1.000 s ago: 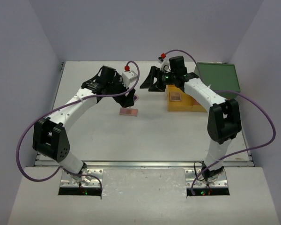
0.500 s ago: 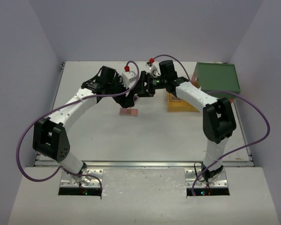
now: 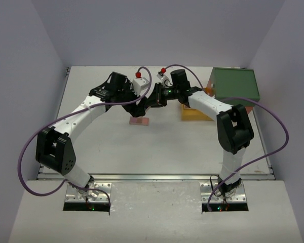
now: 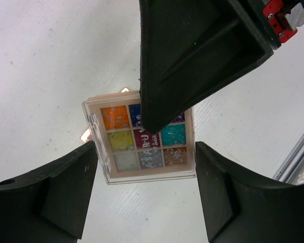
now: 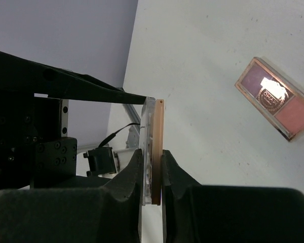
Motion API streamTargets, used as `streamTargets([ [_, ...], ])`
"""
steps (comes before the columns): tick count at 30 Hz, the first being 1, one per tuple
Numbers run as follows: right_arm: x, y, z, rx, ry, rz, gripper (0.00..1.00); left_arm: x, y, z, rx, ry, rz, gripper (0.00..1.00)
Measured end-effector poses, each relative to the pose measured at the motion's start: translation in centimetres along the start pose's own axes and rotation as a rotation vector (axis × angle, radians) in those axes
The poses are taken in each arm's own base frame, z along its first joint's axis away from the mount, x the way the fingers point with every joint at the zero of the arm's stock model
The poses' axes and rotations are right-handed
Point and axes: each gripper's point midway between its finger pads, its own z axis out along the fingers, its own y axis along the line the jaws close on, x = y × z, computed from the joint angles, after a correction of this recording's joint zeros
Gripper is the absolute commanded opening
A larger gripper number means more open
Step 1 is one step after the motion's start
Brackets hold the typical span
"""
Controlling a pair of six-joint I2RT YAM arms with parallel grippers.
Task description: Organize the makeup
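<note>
A multicoloured square palette (image 4: 122, 140) hangs above the table, with my left gripper (image 4: 146, 145) shut on its two side edges. My right gripper (image 5: 153, 152) is shut on the same palette (image 5: 155, 136), which shows edge-on there with a finger pressed on each flat face. One right finger (image 4: 192, 55) covers the palette's far part in the left wrist view. From above, the left gripper (image 3: 143, 106) and right gripper (image 3: 152, 101) meet near the table's back middle. A pink and brown palette (image 3: 139, 121) lies flat on the table just below them and shows again as a palette (image 5: 274, 105) in the right wrist view.
A green-topped box (image 3: 235, 85) stands at the back right. Its yellow drawer (image 3: 195, 114) is pulled out toward the middle, under the right forearm. Purple cables loop off both arms. The table's right rail (image 4: 299, 157) lies close by.
My right gripper moved a little left to the left gripper and shut on the multicoloured palette. The left arm stayed still.
</note>
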Motion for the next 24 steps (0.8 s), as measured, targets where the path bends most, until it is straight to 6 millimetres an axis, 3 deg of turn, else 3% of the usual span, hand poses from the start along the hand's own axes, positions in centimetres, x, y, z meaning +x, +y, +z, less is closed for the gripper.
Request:
streamTargets([
  [1,0.0,-0.1,0.0,-0.001,-0.001,0.002,0.00,0.1,0.0,0.0,-0.003,0.003,-0.001,0.14],
  [2,0.1,-0.1,0.0,-0.001,-0.004,0.004,0.00,0.1,0.0,0.0,-0.003,0.006,-0.002,0.34],
  [4,0.5,-0.3,-0.1,0.003,-0.009,0.012,0.00,0.4,-0.2,0.0,0.002,0.017,-0.004,0.82],
  [5,0.7,-0.4,-0.3,0.007,-0.018,0.012,0.00,0.5,-0.4,0.0,0.006,0.024,-0.004,1.00],
  [9,2.1,-1.6,-2.0,0.068,-0.078,0.022,0.00,0.6,-0.4,-0.5,-0.012,0.036,-0.019,1.00],
  [14,2.1,-3.4,-6.9,0.222,-0.331,0.007,0.00,-0.1,-0.2,-2.8,-0.069,0.012,-0.005,1.00],
  [19,-1.6,-4.4,-11.5,0.403,-0.624,-0.082,0.00,0.1,-0.7,-5.3,-0.119,-0.039,0.035,1.00],
  [24,-7.2,-6.9,-14.3,0.677,-0.725,-0.222,0.00,4.7,-0.8,-5.0,-0.136,0.033,0.043,1.00],
])
